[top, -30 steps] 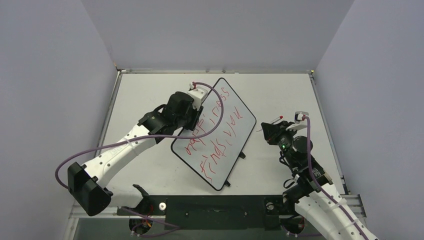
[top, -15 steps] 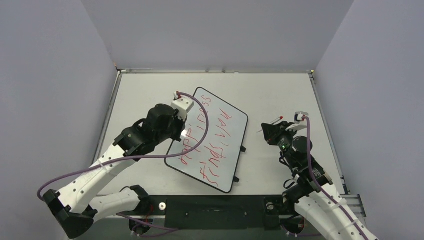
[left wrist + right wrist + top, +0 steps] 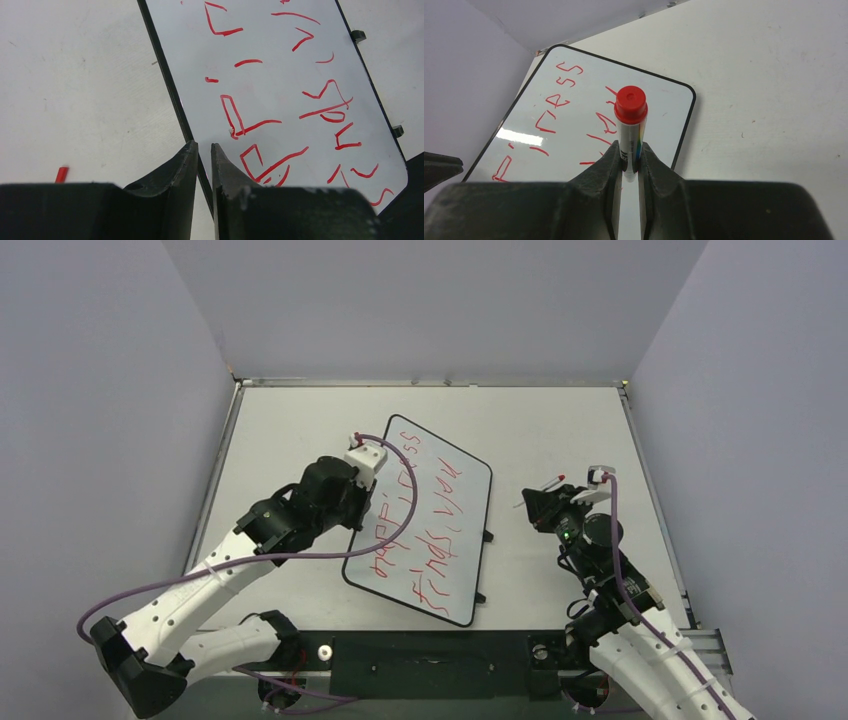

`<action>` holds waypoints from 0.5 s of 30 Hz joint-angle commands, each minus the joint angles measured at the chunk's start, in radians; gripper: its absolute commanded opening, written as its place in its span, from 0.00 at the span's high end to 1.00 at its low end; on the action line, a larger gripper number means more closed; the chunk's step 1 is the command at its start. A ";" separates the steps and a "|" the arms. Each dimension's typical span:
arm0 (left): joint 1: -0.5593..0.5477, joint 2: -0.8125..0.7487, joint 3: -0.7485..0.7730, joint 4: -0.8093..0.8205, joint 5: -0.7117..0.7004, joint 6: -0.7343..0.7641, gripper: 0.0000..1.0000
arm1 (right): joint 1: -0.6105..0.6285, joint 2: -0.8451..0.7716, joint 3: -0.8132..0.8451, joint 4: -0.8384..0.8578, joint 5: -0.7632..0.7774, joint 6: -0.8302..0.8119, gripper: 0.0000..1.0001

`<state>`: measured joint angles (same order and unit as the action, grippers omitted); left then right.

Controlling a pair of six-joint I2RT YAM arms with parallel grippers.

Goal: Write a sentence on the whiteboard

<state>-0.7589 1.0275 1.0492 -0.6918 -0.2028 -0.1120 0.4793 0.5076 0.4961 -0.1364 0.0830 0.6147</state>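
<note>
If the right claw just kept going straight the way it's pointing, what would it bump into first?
Most likely the far wall: the right gripper, shut on a red-capped marker, aims over the whiteboard. Depth is hard to judge.

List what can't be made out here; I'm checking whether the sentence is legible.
Top view: the left arm and its cable cover part of the sentence on the whiteboard.
Left wrist view: frame edges crop the lettering.
Right wrist view: the jaws hide the lower end of the marker and the board's near half.
</note>
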 commanded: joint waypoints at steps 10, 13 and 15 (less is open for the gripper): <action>-0.005 -0.083 0.069 0.009 -0.058 -0.050 0.62 | 0.006 0.007 -0.016 0.031 0.011 0.006 1.00; -0.006 -0.110 0.074 -0.010 -0.122 -0.061 0.60 | 0.006 0.006 -0.012 0.032 0.003 0.008 1.00; -0.005 -0.142 0.065 -0.015 -0.162 -0.071 0.60 | 0.007 0.009 -0.007 0.035 -0.003 0.009 1.00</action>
<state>-0.7589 0.9459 1.0756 -0.7006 -0.2646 -0.1528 0.4793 0.5121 0.4820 -0.1356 0.0826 0.6151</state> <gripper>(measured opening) 0.400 0.106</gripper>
